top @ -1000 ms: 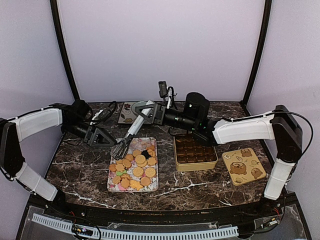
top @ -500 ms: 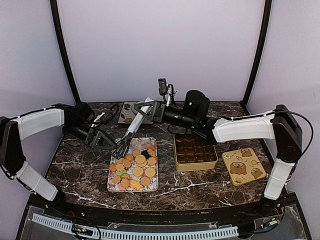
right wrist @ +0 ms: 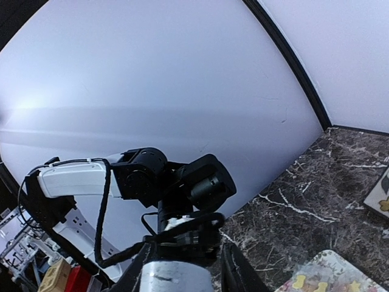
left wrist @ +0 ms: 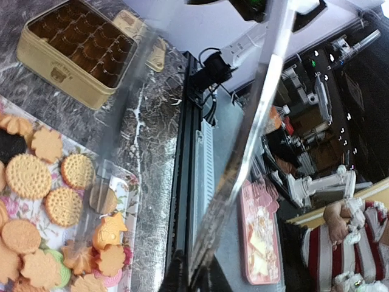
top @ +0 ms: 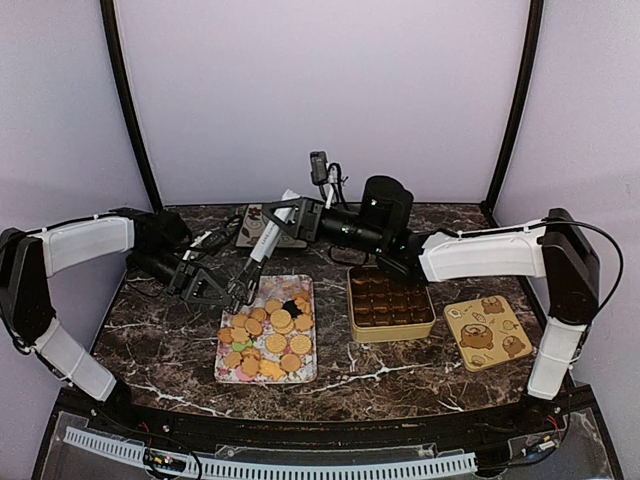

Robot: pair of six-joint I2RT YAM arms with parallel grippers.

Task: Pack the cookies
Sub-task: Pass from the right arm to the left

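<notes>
The cookies (top: 268, 338) lie heaped on a flowered tray (top: 311, 289) left of centre on the dark marble desk (top: 165, 345). Most are golden-orange, round and dotted or flower-shaped, with some pink and green at the near edge and a dark one at the far end. To the right stand a gold tin (top: 390, 329) of brown compartments and a bear-printed lid (top: 488, 332).

The right gripper (top: 283, 218) is clamped on the top of white-handled metal tongs (top: 262, 245). The left gripper's (top: 230, 287) jaws are nearly shut.

Since a second ago the right arm has drawn slightly toward the far edge, and the left gripper has closed in on the tongs' lower end.

The small stamp on the tin's front is too small to read.
</notes>
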